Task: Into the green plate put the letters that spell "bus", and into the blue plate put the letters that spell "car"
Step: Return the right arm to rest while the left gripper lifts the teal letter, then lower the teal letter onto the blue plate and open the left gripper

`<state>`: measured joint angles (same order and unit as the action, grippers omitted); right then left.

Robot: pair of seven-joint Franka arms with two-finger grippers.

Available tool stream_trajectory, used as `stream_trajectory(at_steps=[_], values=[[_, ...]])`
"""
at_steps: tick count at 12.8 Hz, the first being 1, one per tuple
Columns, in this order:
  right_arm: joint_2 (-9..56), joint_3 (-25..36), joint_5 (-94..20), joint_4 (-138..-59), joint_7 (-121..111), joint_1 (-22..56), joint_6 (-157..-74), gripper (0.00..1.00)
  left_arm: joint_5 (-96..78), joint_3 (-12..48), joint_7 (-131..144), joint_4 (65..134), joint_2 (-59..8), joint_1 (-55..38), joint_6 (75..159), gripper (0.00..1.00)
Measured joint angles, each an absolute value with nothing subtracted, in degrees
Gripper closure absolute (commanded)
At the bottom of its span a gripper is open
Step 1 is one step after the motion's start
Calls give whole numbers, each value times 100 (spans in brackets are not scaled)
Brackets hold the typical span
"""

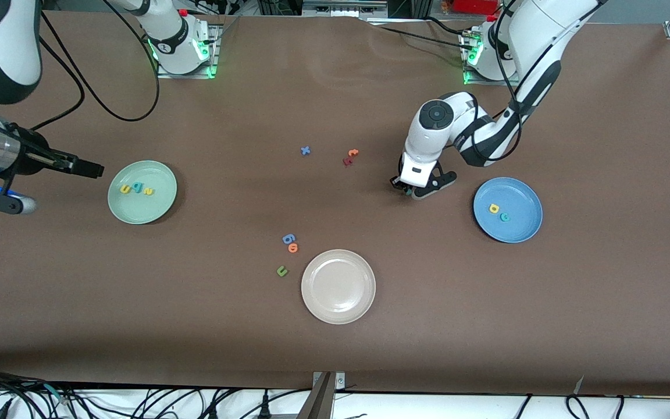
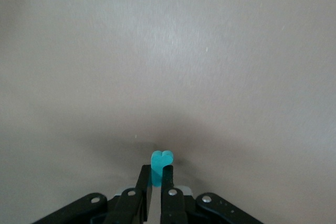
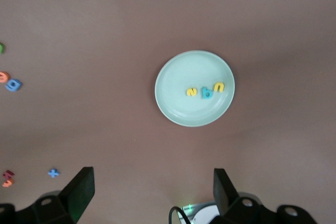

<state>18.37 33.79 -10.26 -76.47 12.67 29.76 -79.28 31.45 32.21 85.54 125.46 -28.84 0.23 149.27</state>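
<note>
My left gripper (image 1: 407,191) is down at the table beside the blue plate (image 1: 521,230), toward the table's middle. It is shut on a teal foam letter (image 2: 162,158), pinched upright between the fingers (image 2: 169,174). Its shape is too hidden to read. A yellow "a" (image 1: 494,208) and a teal "c" (image 1: 505,217) lie in the blue plate. The green plate (image 1: 149,171) holds a yellow "u" (image 1: 125,188), a teal "b" (image 1: 135,188) and a yellow "s" (image 1: 148,191). My right gripper (image 3: 152,177) hangs open and empty high over the table beside the green plate (image 3: 173,77).
A beige-white plate (image 1: 338,311) sits nearest the front camera at mid-table. Beside it lie a blue "6"-like letter (image 1: 288,238), an orange letter (image 1: 293,248) and a green "u" (image 1: 281,270). A blue "x" (image 1: 305,151) and orange and dark red letters (image 1: 350,156) lie farther back.
</note>
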Motion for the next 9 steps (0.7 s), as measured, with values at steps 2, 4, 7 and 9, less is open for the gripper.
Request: stream_trajectory(at_steps=[2, 4, 7, 9], values=[[1839, 3287, -1026, -7404, 1222, 2835, -7931, 0, 3137, 3221, 8569, 12260, -2886, 76, 14574, 100], [1835, 2709, -996, -7100, 1134, 2276, -7931, 0, 3114, 3223, 8295, 11943, -2886, 114, 14168, 100], [1769, 1299, -407, -6776, 958, 1039, -7938, 0, 2632, 3215, 7137, 11675, -2890, 347, 13816, 100], [1634, 861, 101, -6753, 890, 780, -8016, 0, 2479, 3212, 6134, 11492, -2892, 624, 13315, 100]])
